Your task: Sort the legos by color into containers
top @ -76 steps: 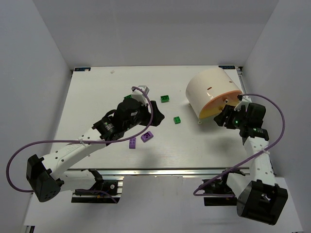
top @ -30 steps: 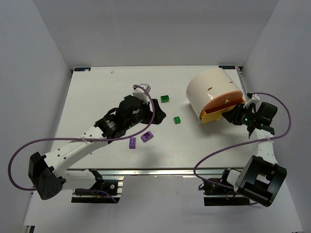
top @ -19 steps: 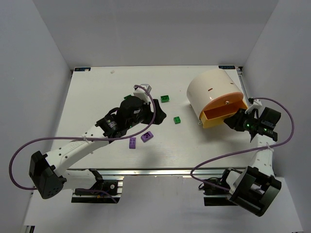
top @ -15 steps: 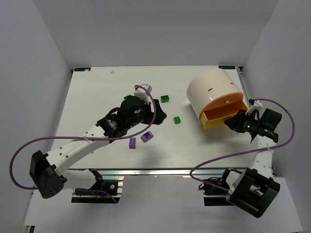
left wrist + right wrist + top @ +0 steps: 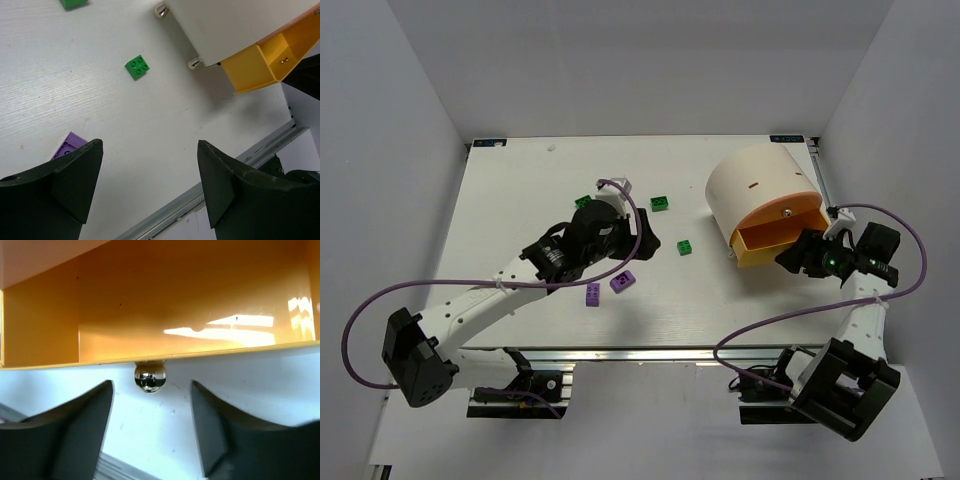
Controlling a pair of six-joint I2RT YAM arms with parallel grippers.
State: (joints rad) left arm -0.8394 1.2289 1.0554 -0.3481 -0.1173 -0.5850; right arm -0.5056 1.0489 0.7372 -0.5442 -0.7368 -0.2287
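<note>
The right gripper (image 5: 786, 259) is hovering at the orange drawer (image 5: 772, 231) of the cream tub (image 5: 755, 180), fingers apart beside its knob (image 5: 150, 377) without touching it. The drawer is standing open, probably to receive bricks. The left gripper (image 5: 149, 145) is hanging wide and empty over the white table (image 5: 510, 200) — a purple brick (image 5: 70, 145) and a green brick (image 5: 137, 67) are lying below. Plain white walls (image 5: 410, 80) are enclosing it.

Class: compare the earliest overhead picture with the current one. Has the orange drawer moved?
Yes. The drawer has slid out of the cream tub, which stayed put, toward the right gripper.
</note>
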